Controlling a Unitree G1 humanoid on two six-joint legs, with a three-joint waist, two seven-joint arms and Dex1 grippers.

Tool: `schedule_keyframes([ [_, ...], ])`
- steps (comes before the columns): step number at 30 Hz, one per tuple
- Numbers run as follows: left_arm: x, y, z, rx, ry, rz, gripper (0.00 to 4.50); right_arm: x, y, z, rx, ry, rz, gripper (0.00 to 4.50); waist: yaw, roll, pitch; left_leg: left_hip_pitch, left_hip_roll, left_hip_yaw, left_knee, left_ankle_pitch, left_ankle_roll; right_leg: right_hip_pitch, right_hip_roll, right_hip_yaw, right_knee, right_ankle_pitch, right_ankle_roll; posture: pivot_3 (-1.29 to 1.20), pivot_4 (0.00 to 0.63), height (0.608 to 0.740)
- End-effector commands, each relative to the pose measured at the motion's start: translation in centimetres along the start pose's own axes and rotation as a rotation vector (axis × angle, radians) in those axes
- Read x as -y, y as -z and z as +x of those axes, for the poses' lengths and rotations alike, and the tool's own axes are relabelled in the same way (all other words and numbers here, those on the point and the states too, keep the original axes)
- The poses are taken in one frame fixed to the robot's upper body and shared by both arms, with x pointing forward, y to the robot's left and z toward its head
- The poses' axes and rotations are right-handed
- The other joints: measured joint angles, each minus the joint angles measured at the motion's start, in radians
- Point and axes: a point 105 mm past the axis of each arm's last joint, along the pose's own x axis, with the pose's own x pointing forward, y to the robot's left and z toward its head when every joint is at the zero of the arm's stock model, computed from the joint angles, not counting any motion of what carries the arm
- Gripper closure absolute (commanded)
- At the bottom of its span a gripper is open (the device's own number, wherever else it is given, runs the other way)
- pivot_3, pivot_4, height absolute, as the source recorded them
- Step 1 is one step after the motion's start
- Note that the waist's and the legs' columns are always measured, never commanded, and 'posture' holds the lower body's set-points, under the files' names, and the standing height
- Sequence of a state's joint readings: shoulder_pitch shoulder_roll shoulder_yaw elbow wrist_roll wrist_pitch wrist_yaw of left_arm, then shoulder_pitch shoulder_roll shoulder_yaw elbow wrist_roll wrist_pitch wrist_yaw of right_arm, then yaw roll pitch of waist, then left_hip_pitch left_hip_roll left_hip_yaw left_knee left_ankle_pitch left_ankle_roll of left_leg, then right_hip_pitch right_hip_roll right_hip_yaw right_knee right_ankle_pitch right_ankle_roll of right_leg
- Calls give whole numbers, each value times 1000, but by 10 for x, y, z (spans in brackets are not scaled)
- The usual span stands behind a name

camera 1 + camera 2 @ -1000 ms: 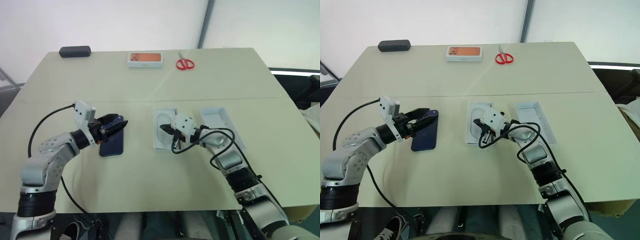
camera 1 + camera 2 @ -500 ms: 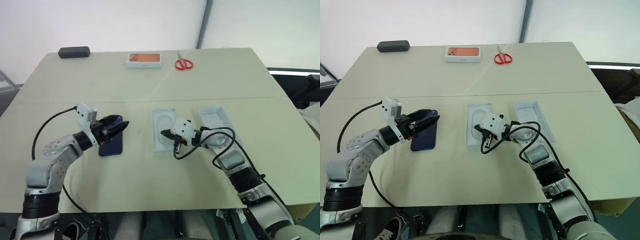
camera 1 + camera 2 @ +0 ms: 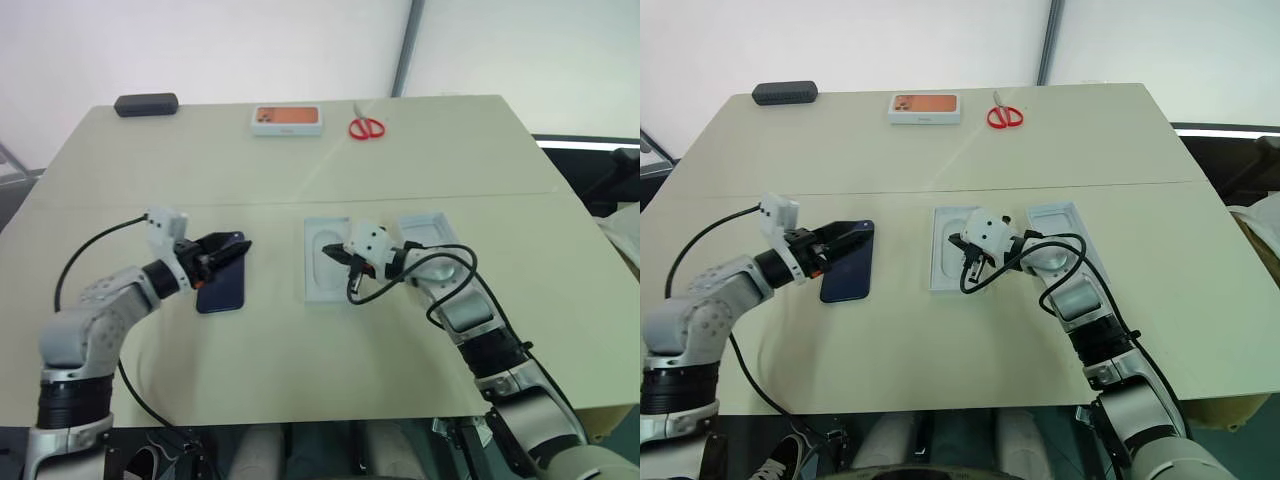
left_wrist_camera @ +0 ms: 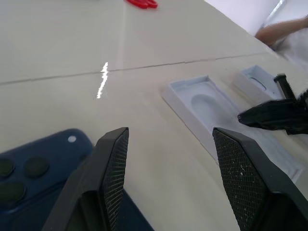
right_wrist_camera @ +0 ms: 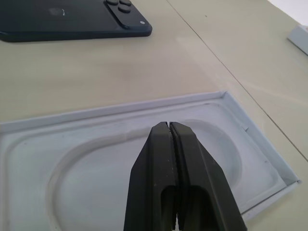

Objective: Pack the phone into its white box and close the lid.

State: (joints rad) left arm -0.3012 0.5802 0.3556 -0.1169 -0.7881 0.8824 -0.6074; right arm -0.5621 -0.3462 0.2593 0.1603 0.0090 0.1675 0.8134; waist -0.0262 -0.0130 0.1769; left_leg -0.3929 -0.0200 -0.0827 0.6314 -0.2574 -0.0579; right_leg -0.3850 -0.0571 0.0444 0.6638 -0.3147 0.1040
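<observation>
The phone (image 3: pixel 223 288) lies flat on the table (image 3: pixel 300 370) with its back up, on the robot's left side and well apart from the two white shells in the middle. The left gripper (image 3: pixel 228 254) hangs just over the far end of the phone, probably because this arm is the nearer one and is getting ready to pick it up. Its jaws are spread wide and hold nothing; in the left wrist view the two fingers (image 4: pixel 111 168) stand on either side of bare table, with the phone's camera bump low beside them. The white tray (image 3: pixel 327 260) with a moulded oval hollow lies open side up near the centre, and the second white shell (image 3: pixel 436 237) lies just beside it toward the robot's right. Which of them is the box and which the lid I cannot tell for sure. The right gripper (image 3: pixel 341 255) hovers over the tray with the hollow, maybe to steady it. Its jaws are pressed together with nothing between them, and whether they touch the tray I cannot tell.
</observation>
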Motion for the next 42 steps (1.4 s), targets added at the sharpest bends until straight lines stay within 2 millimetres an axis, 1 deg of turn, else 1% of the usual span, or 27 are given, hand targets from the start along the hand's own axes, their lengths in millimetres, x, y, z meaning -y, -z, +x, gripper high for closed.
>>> schedule_keyframes([
  [1, -19, -22, -26, 47, -34, -145, 1546, 4, -46, 12, 140, 5, 3, 4435, -13, 0, 0, 0, 0, 0, 0, 0, 0, -1, 0, 0, 1, 0, 0, 0, 150, 740],
  [3, -30, -19, -35, 12, -85, -163, 1546, 0, -54, 24, 139, 6, -12, 4435, -21, 0, 0, 0, 1, 0, 0, 0, -1, -2, 1, 1, 2, 0, 0, 0, 150, 740],
  [5, -46, -10, -43, -46, -169, -142, 1546, -10, -62, 42, 126, -1, -59, 4435, -21, 0, 0, 0, 0, 0, 0, 1, -1, -2, 1, 1, 2, 0, -1, 0, 150, 740],
  [7, -54, -6, -48, -76, -196, -147, 1546, -17, -65, 53, 116, -23, -62, 4435, -21, 0, 0, 0, 0, 0, -1, 1, -2, -3, 1, 1, 2, 0, -1, 0, 150, 740],
  [8, -58, -1, -49, -105, -210, -185, 1546, -26, -65, 62, 91, -64, -98, 4435, -20, 0, 0, 0, 0, 0, -1, 1, -2, -4, 1, 1, 2, 1, -1, 0, 150, 740],
  [10, -61, 6, -49, -139, -222, -240, 1546, -38, -64, 75, 50, -118, -133, 4435, -18, 0, 0, 0, 0, 0, -1, 1, -2, -4, 1, 1, 2, 1, -1, 0, 150, 740],
  [12, -61, 11, -49, -151, -220, -261, 1546, -44, -64, 83, 27, -150, -140, 4435, -16, -1, 0, 0, -1, -1, -1, 1, -2, -5, 0, 1, 2, 1, -1, 0, 150, 740],
  [14, -65, 26, -53, -210, -241, -298, 1546, -49, -72, 95, 32, -172, -119, 4435, -18, -1, 0, 0, -1, -1, 0, 1, -2, -6, -2, 1, 2, 1, -1, 0, 150, 740],
  [15, -66, 35, -54, -242, -250, -312, 1546, -53, -72, 101, 15, -184, -124, 4435, -19, -1, 0, 0, -1, 0, 0, 1, -2, -5, -2, 1, 2, 1, -2, 0, 150, 740],
  [17, -65, 44, -54, -268, -251, -329, 1546, -60, -69, 107, -10, -206, -136, 4435, -20, -1, 0, 0, -1, 0, -1, 2, -3, -6, -1, 1, 2, 1, -2, 0, 150, 740],
  [19, -65, 49, -50, -269, -250, -341, 1546, -68, -64, 111, -33, -228, -134, 4435, -20, -1, 0, 0, 0, -1, -1, 2, -3, -7, -1, 1, 2, 1, -2, 0, 150, 740],
  [21, -67, 56, -46, -287, -267, -306, 1546, -73, -56, 114, -71, -241, -148, 4435, -18, -1, 0, 0, 0, -1, -2, 2, -4, -7, -1, 1, 2, 1, -2, 0, 150, 740],
  [24, -62, 63, -36, -299, -241, -308, 1546, -80, -46, 115, -107, -264, -186, 4435, -14, 0, -1, 1, -2, -1, -1, 3, -3, -6, -3, 0, 3, 2, -3, 0, 150, 740],
  [31, -50, 80, -19, -330, -207, -333, 1546, -77, -36, 119, -164, -251, -227, 4435, -11, 2, -3, 3, -3, -3, -1, 7, -2, -4, -4, -2, 4, 4, -4, 0, 150, 740],
  [35, -43, 88, -8, -333, -197, -349, 1546, -71, -28, 118, -193, -231, -260, 4435, -7, 4, -5, 4, -4, -4, -1, 8, -2, -3, -5, -2, 5, 4, -4, 0, 150, 740],
  [39, -33, 98, -3, -377, -178, -387, 1546, -71, -26, 117, -190, -236, -245, 4435, -6, 4, -5, 4, -5, -4, -1, 9, -1, -2, -5, -2, 5, 5, -4, 0, 150, 740],
  [42, -23, 107, 6, -397, -155, -433, 1546, -69, -24, 117, -195, -229, -251, 4435, -1, 5, -7, 4, -6, -4, -1, 9, 0, -1, -5, -2, 5, 5, -3, 0, 150, 740],
])
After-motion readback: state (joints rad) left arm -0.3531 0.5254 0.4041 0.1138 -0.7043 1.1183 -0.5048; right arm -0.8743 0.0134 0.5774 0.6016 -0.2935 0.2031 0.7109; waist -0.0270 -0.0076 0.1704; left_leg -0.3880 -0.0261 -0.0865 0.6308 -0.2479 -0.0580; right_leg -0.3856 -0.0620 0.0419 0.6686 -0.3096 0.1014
